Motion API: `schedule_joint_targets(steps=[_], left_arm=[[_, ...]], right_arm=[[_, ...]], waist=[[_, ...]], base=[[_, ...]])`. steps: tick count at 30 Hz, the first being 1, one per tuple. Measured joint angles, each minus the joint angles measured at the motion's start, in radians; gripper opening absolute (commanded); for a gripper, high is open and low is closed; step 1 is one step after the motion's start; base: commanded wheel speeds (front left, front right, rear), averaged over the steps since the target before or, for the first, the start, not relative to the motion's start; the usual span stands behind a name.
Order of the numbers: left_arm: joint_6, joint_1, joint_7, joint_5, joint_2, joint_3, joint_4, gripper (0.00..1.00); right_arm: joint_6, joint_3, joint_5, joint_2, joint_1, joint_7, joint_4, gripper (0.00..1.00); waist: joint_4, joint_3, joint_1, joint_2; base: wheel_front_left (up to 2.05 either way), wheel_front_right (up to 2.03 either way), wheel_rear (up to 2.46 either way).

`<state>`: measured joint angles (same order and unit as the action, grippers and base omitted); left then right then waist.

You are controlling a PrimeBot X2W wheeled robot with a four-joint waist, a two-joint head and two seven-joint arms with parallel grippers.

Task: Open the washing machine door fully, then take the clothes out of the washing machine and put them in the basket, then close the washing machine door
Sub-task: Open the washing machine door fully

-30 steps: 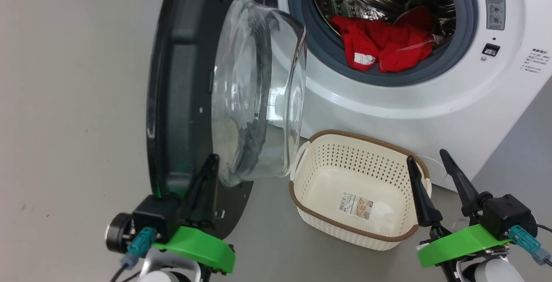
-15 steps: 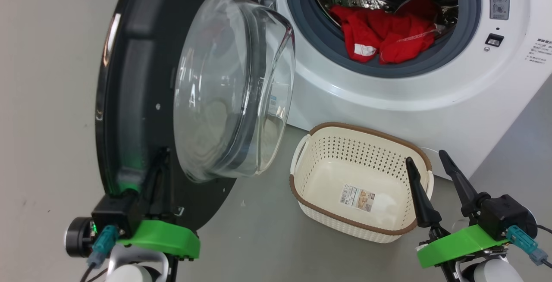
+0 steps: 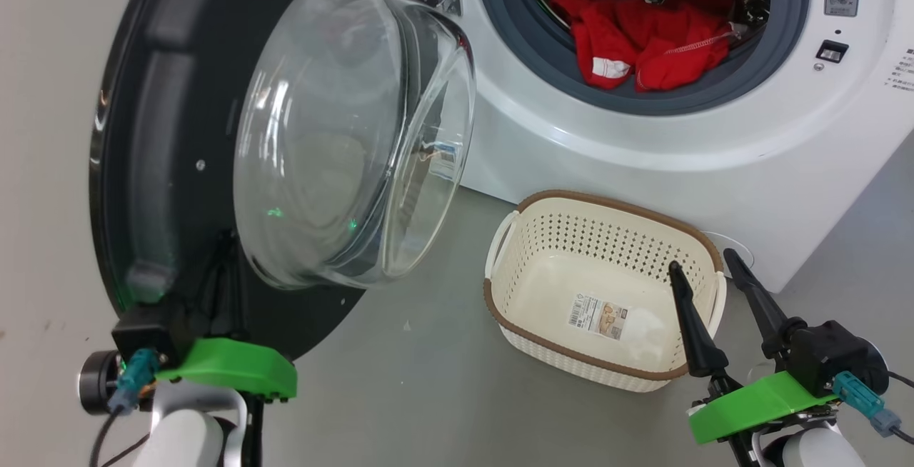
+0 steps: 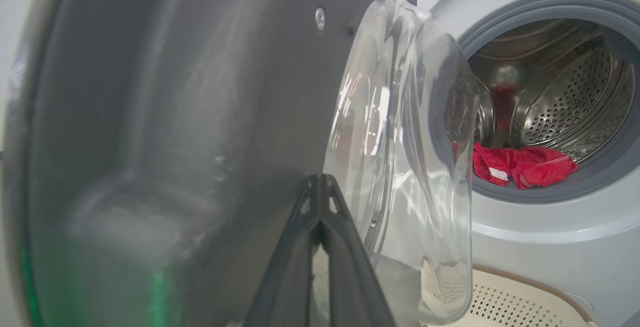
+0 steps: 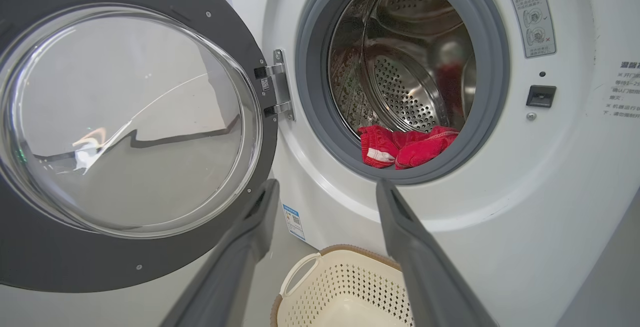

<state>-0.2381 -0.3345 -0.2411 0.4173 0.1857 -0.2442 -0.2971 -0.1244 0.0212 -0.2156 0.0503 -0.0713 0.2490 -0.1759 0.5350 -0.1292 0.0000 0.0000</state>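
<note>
The basket (image 3: 571,245) stands on the floor (image 3: 428,381) just in front of the washing machine (image 3: 643,146), below its opening, and holds just the paper label (image 3: 603,315) on its bottom. The clothes (image 3: 646,42) lie as a red heap with a white tag at the front lip of the steel drum (image 5: 405,92), resting on the grey ring. The head view cuts off the drum's top and the upper edge of the washing machine door (image 3: 164,131). Your left end effector (image 4: 320,182) is clenched, fingers pressed together. Its tips sit at the door's dark inner face beside the glass bowl (image 3: 350,124), and you cannot tell whether they touch it. In the head view those fingers are dark on dark and hard to pick out. Your right end effector (image 3: 703,261) is released, fingers spread, hovering at the basket's near right corner and holding nothing. Against a second ago, the door has swung much wider, its inner face and bowl now turned toward you, and the left end effector has gone left with it. The basket, clothes and right end effector sit as before.
</note>
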Motion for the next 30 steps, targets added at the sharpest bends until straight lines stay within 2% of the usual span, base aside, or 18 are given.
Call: schedule_joint_targets(steps=[3,11,21,30], left_arm=[[0.026,-0.021,-0.008,0.024,-0.010,0.019,-0.047,0.00],[0.047,-0.054,-0.008,0.019,-0.011,0.073,-0.119,0.00],[0.089,-0.098,-0.011,-0.032,-0.026,0.166,-0.178,0.00],[0.109,-0.134,-0.012,-0.082,-0.050,0.250,-0.228,0.00]], right_arm=[[0.000,0.003,0.000,0.000,0.000,-0.003,0.002,1.00],[0.000,0.008,0.006,0.000,0.000,-0.013,0.007,1.00],[0.000,0.020,0.032,0.000,0.000,-0.031,0.019,1.00],[0.000,0.019,0.036,0.001,0.000,-0.048,0.034,1.00]], waist=[[-0.001,-0.002,0.0000,0.0001],[-0.006,-0.001,0.0000,0.0000],[-0.009,-0.006,-0.0001,0.0000],[-0.007,-0.021,0.0000,0.0001]], base=[[0.00,0.00,0.00],[0.00,0.00,0.00],[0.00,0.00,0.00],[0.00,0.00,0.00]])
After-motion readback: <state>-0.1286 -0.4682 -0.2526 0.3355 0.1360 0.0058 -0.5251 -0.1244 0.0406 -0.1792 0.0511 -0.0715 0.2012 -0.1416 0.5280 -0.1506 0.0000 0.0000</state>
